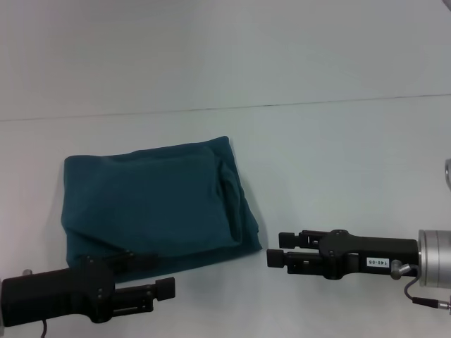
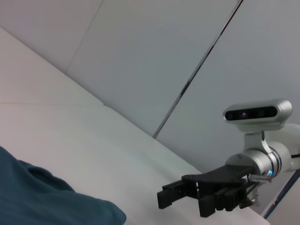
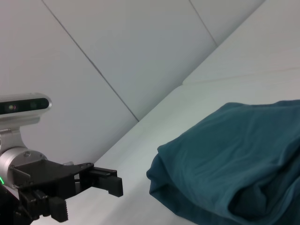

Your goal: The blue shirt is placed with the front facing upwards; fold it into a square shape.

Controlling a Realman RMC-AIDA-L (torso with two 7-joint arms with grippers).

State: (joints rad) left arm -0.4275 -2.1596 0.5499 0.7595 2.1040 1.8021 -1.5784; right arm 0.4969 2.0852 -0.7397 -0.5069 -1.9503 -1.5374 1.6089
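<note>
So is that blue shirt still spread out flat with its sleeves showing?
No, in the head view the blue shirt lies folded into a compact, roughly square bundle on the white table, with no sleeves sticking out.

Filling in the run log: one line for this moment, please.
blue shirt: folded, squarish, on table | left gripper: open, at near edge | right gripper: open, beside, apart
</note>
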